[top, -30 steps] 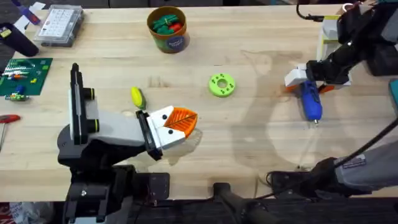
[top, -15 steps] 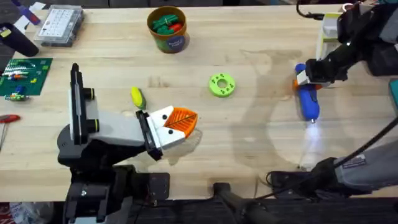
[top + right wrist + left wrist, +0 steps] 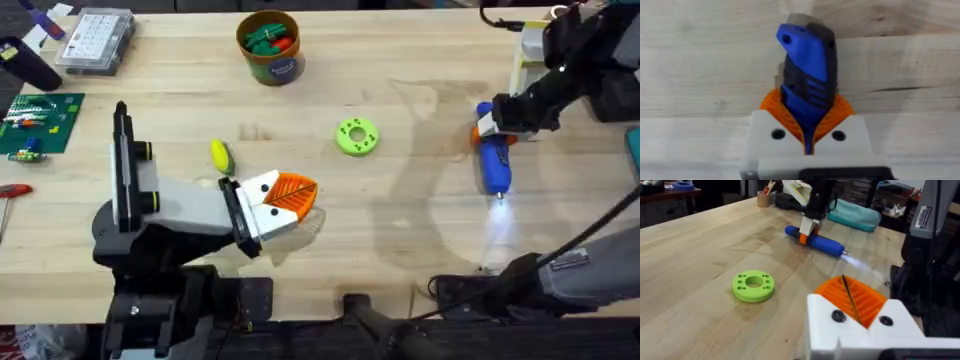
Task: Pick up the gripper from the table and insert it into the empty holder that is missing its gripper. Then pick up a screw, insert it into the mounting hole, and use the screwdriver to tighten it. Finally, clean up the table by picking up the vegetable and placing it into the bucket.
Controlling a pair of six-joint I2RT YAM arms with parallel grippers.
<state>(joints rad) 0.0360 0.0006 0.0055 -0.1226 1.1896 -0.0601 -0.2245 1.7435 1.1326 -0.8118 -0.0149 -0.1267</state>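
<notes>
The blue screwdriver [image 3: 495,162] lies on the table at the right, its tip light glowing toward the front edge. My right gripper [image 3: 489,125] is shut on its rear part; the right wrist view shows the blue and black body [image 3: 807,75] pinched between the orange pads [image 3: 775,107]. The left wrist view shows the screwdriver [image 3: 826,244] far off with the right gripper [image 3: 807,227] on it. The yellow vegetable [image 3: 220,155] lies just behind my left gripper [image 3: 298,196], which is shut and holds nothing. The bucket [image 3: 270,62] stands at the back. The loose gripper, holder and screw are out of view.
A green ring [image 3: 357,136] with holes lies mid-table. Green and red toy vegetables fill the bucket. A clear compartment box [image 3: 95,40], a green circuit board [image 3: 38,120] and a red-handled tool [image 3: 12,190] sit at the left. A white-yellow piece is part of the right arm.
My right gripper has closed on the screwdriver and shifted slightly toward the back. The light at the screwdriver's tip has come on. The left arm has not moved.
</notes>
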